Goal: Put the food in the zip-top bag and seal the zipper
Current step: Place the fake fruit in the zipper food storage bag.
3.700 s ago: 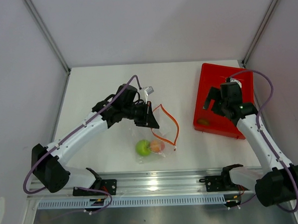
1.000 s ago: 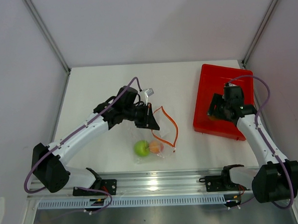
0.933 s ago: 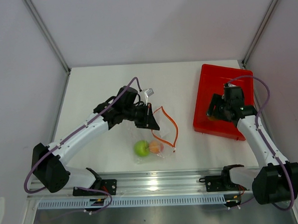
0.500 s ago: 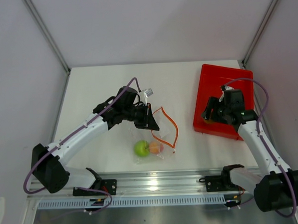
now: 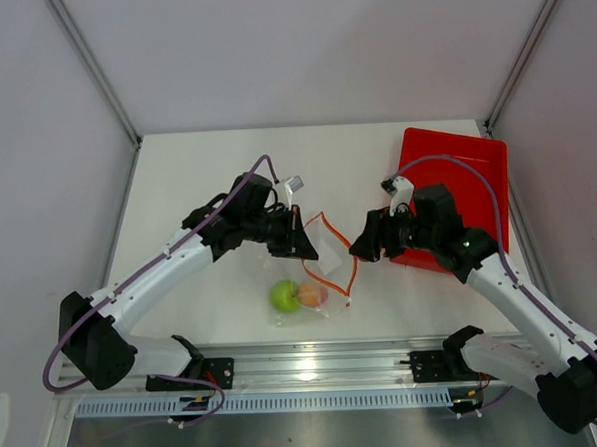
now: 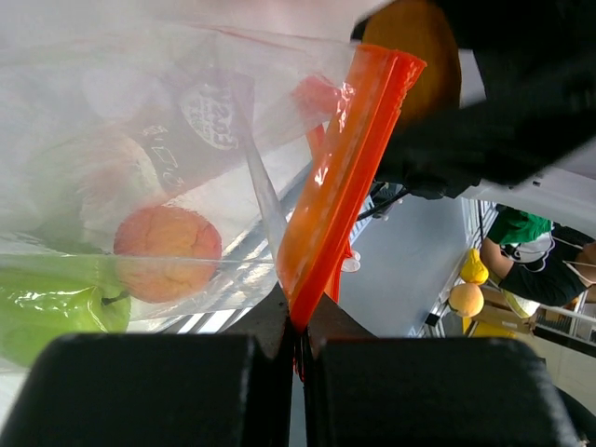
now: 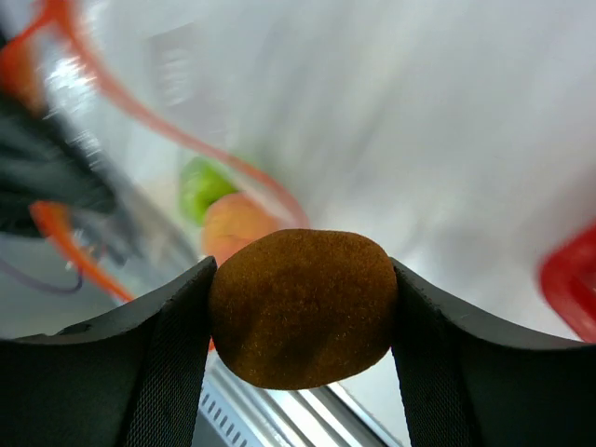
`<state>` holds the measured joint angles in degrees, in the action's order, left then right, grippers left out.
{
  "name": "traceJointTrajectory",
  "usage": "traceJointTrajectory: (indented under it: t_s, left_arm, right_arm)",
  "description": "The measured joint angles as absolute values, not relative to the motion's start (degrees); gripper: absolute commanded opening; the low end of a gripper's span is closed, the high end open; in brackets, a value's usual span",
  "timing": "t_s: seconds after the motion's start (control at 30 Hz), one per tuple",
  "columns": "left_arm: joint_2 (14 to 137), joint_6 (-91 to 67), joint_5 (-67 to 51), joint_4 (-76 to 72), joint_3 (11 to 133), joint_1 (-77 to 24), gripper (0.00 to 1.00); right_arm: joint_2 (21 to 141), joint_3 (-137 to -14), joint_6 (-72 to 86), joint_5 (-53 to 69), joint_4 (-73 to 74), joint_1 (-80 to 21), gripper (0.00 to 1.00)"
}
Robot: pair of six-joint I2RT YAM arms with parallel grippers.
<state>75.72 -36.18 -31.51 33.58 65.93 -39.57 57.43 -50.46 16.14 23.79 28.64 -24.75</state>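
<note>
Left gripper had its fingers pinched tight on the zipper, at the left side of the zip-top bag, holding that edge lifted so the mouth stood open as an orange loop. The green apple and the peach sat inside the bag at its near, closed end, touching each other.

Right gripper hung just right of the bag's mouth. Its fingers were clamped on the brown lump, which filled the gap between them. The red tray lay right of the bag, behind that arm.

Step in hand, as I read it: get the last piece in. Suggested approach:
- left pinch holds firm, mouth kept up
- right comes in over the right side of the loop, angled toward the fruit
- release only once the lump is past the zipper
- stay off the left fingers and don't push the film, it's floppy and could fold the mouth shut

The zipper wasn't sealed yet.
</note>
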Motion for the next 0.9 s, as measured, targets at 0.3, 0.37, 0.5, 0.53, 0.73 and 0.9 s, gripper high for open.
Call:
traceJointTrajectory:
  t_s: [0.3,0.37,0.5,0.53,0.73,0.9]
  left_arm:
    - [73.84,-37.82,-30.13,33.71,65.56,-39.57,0.01]
    - [73.12,-38.22,-29.87,33.78,65.25,-39.57,0.01]
    - [71.18,-39.22,-28.67,33.82,64.38,-39.57,0.01]
    - [70.67,-39.53,-28.49,33.85,64.14,-39.59,0.0]
    - [68.58,-40.66,-26.96,33.98,63.07,-39.83,0.0]
    - [67.35,-41.45,-25.39,34.11,62.54,-40.18,0.01]
  right_arm:
    - [59.33,-51.24,15.35,25.54,24.23,-35.51,0.1]
    - [60.49,-51.27,15.38,25.54,23.77,-36.64,0.21]
    - [62.81,-51.7,15.38,25.06,23.2,-38.74,0.61]
    - [63.24,-51.9,15.38,24.97,23.18,-39.2,0.69]
    - [63.92,-53.23,15.86,24.16,22.24,-41.85,0.99]
    - [63.83,-54.22,15.94,23.51,22.06,-42.68,0.99]
